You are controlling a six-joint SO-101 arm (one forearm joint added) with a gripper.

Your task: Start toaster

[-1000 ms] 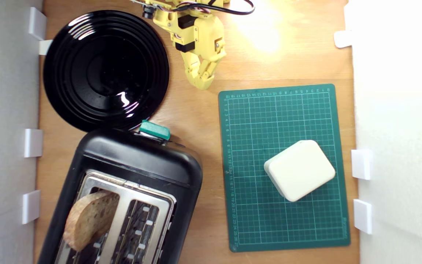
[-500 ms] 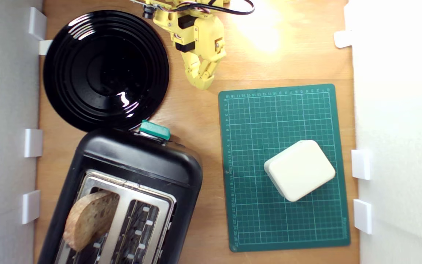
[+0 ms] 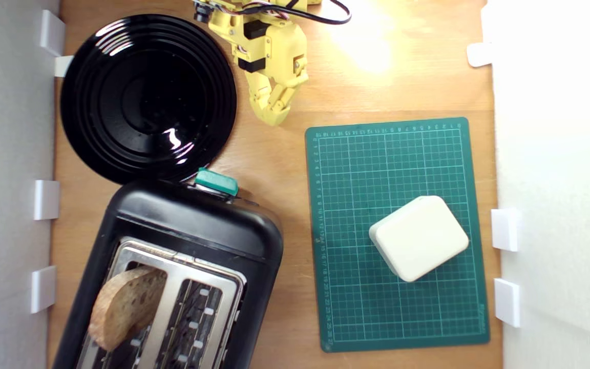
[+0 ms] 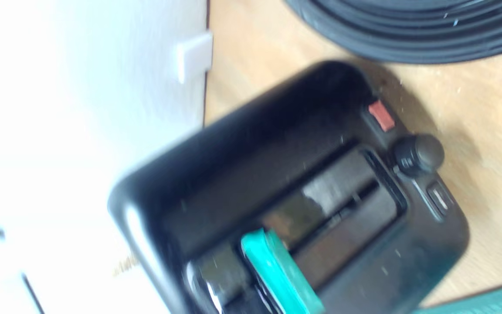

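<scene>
The glossy black toaster point(image 3: 192, 236) stands at the lower part of the exterior view's left, its silver top plate point(image 3: 172, 302) holding a slice of bread point(image 3: 126, 306) in one slot. Its teal lever knob point(image 3: 216, 182) juts from the end that faces the arm. My yellow gripper point(image 3: 273, 117) hangs above the wooden table well beyond the knob, fingers together and empty. The wrist view looks onto the toaster's control end point(image 4: 303, 174), with the teal lever point(image 4: 279, 272), a round black dial point(image 4: 418, 153) and a small red button point(image 4: 381, 115); no fingers show there.
A round black ribbed plate point(image 3: 146, 97) lies beside the gripper on the exterior view's left, touching the toaster's end. A green cutting mat point(image 3: 397, 154) with a cream rounded box point(image 3: 419, 237) sits on the right. White walls with small white brackets point(image 3: 46, 199) line both sides.
The gripper and wrist have shifted a little toward the exterior view's left, nearer the plate. Toaster, bread, mat and box have stayed put.
</scene>
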